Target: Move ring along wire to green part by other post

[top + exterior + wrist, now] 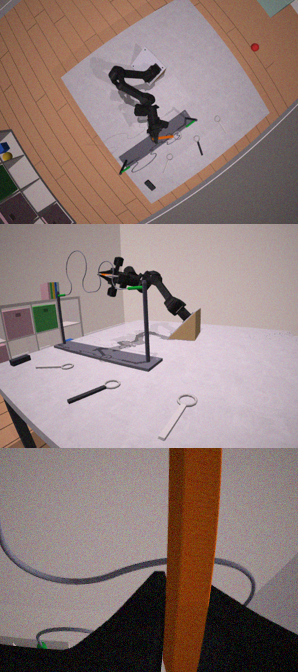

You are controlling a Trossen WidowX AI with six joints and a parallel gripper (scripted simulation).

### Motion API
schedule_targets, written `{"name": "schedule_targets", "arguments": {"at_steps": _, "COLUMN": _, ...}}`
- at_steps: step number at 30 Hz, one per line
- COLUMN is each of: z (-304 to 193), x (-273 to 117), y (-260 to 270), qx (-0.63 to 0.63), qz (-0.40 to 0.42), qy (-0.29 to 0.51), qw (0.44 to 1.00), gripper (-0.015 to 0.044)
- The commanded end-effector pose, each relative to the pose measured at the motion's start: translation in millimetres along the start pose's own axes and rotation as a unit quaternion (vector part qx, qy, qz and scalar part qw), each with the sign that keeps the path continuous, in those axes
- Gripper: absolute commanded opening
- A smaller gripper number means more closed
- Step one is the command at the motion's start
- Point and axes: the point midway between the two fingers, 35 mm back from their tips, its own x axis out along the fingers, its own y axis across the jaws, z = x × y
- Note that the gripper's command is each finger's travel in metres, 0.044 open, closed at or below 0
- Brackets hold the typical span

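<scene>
The gripper [155, 140] [99, 273] is above a pale tabletop [202, 76] [215, 376].

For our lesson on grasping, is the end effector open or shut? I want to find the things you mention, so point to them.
Shut: the end effector [155, 139] [99, 273] has its fingers closed on the orange handle [164, 137] [104, 274] [192, 548].

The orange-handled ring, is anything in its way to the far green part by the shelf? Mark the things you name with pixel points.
The tool [155, 141] [99, 273] holds the handle [165, 137] [105, 274] [192, 548]; ahead, the grey wire [155, 157] [86, 267] dips, then loops high before that green part [125, 169] [61, 295].
</scene>
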Motion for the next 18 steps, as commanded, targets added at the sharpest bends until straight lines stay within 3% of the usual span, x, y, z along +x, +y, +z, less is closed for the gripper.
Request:
{"name": "schedule_targets", "arguments": {"at_steps": 1, "z": 2.2, "x": -1.7, "y": 8.0, "qx": 0.017, "qz": 0.006, "qy": -0.002, "qw": 1.0, "gripper": -0.015}}
{"name": "schedule_targets", "arguments": {"at_steps": 18, "z": 10.1, "x": -12.2, "y": 55.2, "qx": 0.152, "qz": 0.082, "qy": 0.016, "qw": 0.985, "gripper": -0.015}}
